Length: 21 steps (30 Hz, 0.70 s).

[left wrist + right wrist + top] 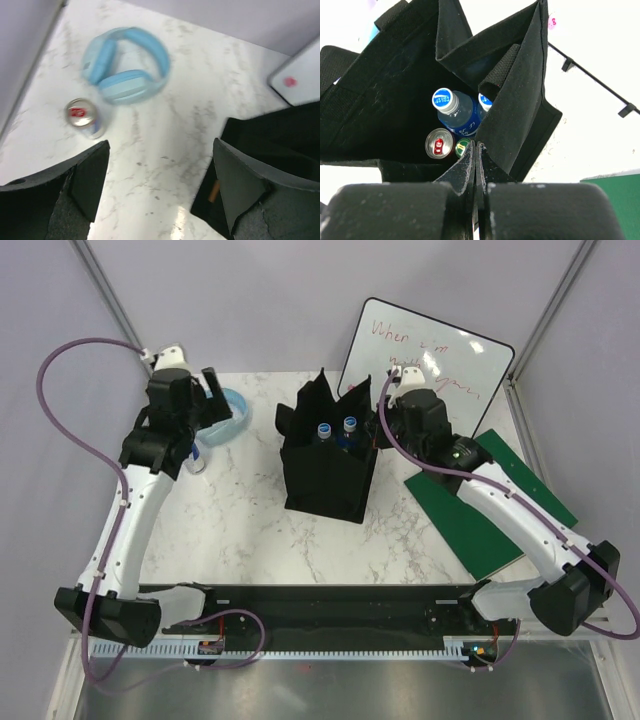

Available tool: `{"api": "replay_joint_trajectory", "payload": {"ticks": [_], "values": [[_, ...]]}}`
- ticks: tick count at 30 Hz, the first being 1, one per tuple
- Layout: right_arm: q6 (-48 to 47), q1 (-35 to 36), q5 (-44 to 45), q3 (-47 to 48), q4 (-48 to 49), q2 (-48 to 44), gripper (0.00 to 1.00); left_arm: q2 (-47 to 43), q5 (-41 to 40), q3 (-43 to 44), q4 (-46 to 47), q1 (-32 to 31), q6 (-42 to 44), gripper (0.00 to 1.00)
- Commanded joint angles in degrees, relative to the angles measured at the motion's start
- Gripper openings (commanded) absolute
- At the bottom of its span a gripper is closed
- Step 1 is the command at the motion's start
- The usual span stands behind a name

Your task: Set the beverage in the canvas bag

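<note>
White marble desk (240,500): from the left wrist we see the beverage can (84,117) near blue headphones (125,65), left claw (160,165) spread wide. Only the right wrist shows a second can (439,143) among bottles (454,112) inside the canvas bag (380,90), right claw (476,150) closed at its rim.

Two blue-capped bottles (324,429) stand inside the canvas bag (325,485) — my left gripper (208,390) hovers well left of it.
</note>
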Motion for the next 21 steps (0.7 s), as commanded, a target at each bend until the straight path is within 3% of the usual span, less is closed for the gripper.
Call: {"api": "replay_joint_trajectory", "payload": {"ticks": [1, 5, 7, 21], "values": [[-0.93, 0.3, -1.69, -1.41, 1.99, -2.77, 0.0, -0.37, -3.77, -3.03, -2.93, 9.55, -5.49, 0.91], [-1.37, 0.3, -1.25, -2.3, 2.61, -3.91, 0.0, 4.99, 5.88, -5.67, -3.54, 19.41, -8.12, 0.94], [-1.29, 0.39, -1.42, -2.3, 2.61, -4.27, 0.0, 8.06, 6.16, -6.38, -3.72, 21.78, -8.57, 0.94], [0.03, 0.3, -3.79, -4.85, 5.5, -5.15, 0.0, 26.44, 9.42, 1.35, -2.49, 24.61, -3.74, 0.94]]}}
